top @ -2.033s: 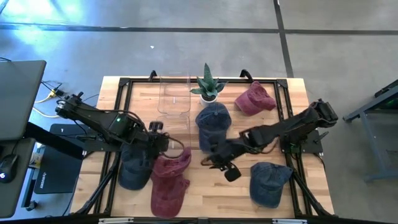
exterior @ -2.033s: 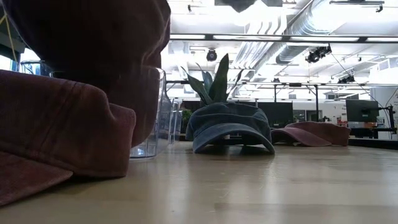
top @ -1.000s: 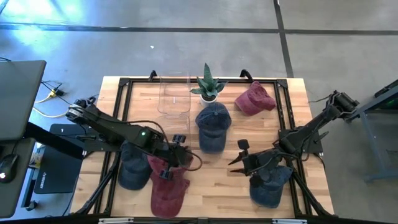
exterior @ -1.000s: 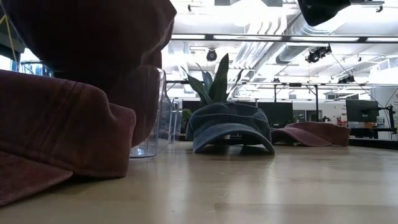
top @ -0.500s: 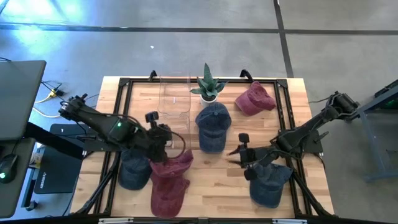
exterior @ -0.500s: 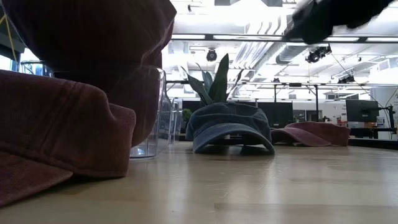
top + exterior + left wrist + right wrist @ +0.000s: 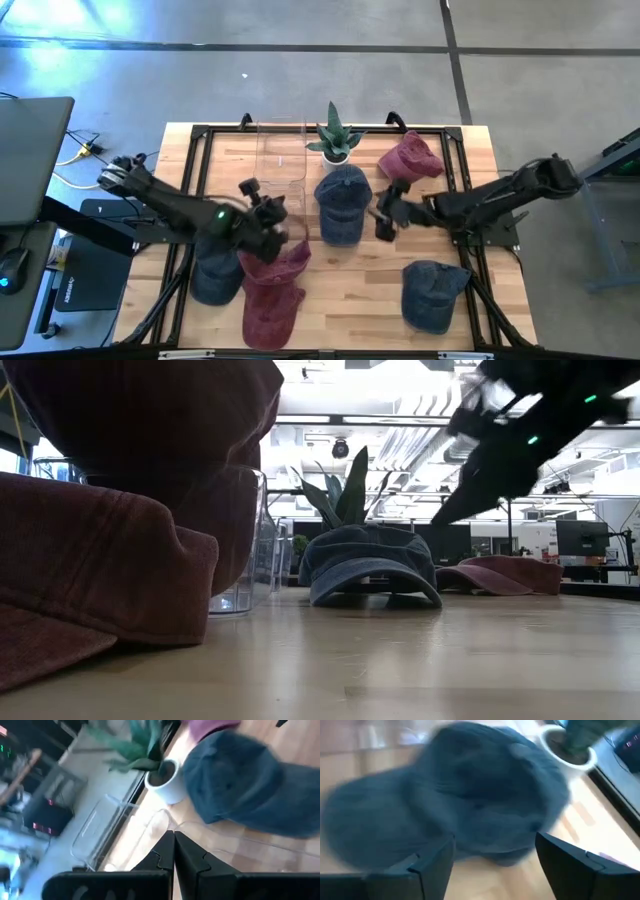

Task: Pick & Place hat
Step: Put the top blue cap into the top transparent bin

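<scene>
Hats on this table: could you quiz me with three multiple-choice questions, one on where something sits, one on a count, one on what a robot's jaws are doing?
1. Where is the potted plant?
A. at the table's far edge, beside the clear container
B. on a red hat
C. on the floor

2. How many hats lie on the table?
A. three
B. six
C. eight

3. How do the right gripper's jaws stand?
A. clamped on the plant
B. shut, empty
C. open, facing the middle blue hat

Answers: 1 A, the high view shows it next to the container. 2 B, three blue and three red. 3 C, its wrist view shows the jaws spread, the hat between them and beyond.
</scene>
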Controlling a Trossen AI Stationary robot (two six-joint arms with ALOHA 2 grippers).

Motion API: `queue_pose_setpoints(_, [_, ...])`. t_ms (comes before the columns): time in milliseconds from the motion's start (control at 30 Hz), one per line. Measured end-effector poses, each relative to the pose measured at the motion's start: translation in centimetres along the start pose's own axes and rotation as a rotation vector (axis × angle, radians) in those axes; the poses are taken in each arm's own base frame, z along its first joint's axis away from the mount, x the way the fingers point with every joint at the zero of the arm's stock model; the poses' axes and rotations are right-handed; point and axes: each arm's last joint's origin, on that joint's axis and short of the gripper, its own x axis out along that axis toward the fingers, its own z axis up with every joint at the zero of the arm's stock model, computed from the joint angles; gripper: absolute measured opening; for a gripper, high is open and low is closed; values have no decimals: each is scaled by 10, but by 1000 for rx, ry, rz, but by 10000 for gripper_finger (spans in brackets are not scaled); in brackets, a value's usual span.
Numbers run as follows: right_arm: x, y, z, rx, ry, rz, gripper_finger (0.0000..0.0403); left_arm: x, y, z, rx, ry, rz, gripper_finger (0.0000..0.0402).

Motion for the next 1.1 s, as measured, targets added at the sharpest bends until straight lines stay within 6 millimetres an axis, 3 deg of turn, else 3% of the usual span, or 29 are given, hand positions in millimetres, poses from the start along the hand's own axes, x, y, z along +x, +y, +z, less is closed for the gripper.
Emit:
queue_pose_setpoints(133, [15,-29,10,16,-29,81,278,23,15,2,-53,58,1,4])
queue_pose_setpoints(300, [27,-57,15,25,-61,150,276,47,20,7,-77,37,-15,4])
queue_pose_setpoints(567, [57,-53,5,-37,-34,222,267,58,14,19,-54,-62,-195,4])
queue_pose_setpoints(700, [65,-48,1,-51,-19,233,212,58,13,23,-72,-93,-214,4])
queue_pose_setpoints(933, [61,-50,3,-60,-25,188,27,60,7,29,-61,-142,-297,4])
queue_pose_setpoints(1000, [54,-48,7,-89,-45,178,12,60,5,29,-32,-147,-313,4])
queue_pose_setpoints(1100, [41,-44,13,-95,-79,193,28,58,4,33,-14,-189,-369,4])
